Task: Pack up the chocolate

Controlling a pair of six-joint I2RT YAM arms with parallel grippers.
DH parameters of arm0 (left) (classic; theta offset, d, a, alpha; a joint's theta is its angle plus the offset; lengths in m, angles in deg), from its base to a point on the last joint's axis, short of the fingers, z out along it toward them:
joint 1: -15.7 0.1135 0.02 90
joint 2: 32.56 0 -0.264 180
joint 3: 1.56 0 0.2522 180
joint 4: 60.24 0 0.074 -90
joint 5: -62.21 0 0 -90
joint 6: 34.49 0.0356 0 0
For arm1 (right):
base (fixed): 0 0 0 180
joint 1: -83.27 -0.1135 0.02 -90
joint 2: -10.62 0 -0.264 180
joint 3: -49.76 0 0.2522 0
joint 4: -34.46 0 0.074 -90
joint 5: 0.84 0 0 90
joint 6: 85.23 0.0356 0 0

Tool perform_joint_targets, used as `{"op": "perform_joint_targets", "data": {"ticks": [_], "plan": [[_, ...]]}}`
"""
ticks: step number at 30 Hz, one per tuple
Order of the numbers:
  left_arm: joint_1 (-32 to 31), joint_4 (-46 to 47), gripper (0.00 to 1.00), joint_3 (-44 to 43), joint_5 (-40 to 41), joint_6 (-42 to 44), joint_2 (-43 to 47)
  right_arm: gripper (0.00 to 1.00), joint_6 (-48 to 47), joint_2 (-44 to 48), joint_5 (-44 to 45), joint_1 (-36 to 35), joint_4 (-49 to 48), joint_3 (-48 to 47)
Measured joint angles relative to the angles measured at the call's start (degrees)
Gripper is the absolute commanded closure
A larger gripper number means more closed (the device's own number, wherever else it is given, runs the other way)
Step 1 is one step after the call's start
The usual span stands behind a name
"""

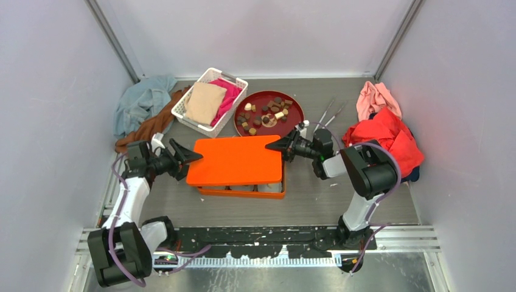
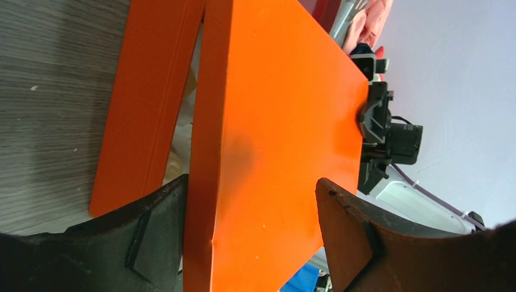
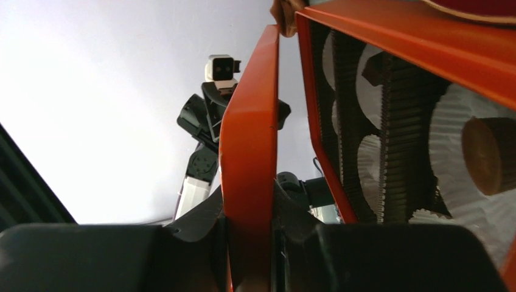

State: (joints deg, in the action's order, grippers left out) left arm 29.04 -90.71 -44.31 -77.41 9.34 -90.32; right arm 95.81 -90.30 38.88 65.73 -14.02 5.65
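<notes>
The chocolate (image 1: 268,114) is several small brown, tan and cream pieces on a dark red plate (image 1: 296,121) at the back. An orange box (image 1: 243,191) stands in the middle, and an orange lid (image 1: 234,159) is held over it. In the right wrist view the box (image 3: 414,36) holds white paper cups, one with a tan chocolate (image 3: 487,155). My right gripper (image 1: 275,146) is shut on the lid's right rim (image 3: 249,152). My left gripper (image 1: 185,159) is open and straddles the lid's left edge (image 2: 280,121); its fingers (image 2: 347,237) stand wide apart.
A white basket (image 1: 182,112) with tan and pink cloth stands back left, beside blue (image 1: 143,103) and brown cloths. Red and pink clothes (image 1: 383,131) are piled at the right. Metal tongs (image 1: 328,112) lie right of the plate.
</notes>
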Motion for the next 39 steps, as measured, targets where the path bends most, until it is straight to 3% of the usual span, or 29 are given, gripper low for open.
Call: {"op": "perform_joint_targets", "data": {"ticks": [6,23,39], "plan": [[-1.4,-1.9,0.24,-0.6,2.4,2.1,-1.7,0.99,0.3,0.2,0.7,0.0,-2.8,0.5],[-7.3,-4.0,0.24,-4.7,9.6,5.9,-7.8,0.99,-14.5,6.9,3.7,0.1,14.3,1.2],[-7.3,-11.1,0.24,-9.3,15.4,10.6,-7.8,0.99,-19.5,6.9,3.7,1.6,15.6,1.3]]}}
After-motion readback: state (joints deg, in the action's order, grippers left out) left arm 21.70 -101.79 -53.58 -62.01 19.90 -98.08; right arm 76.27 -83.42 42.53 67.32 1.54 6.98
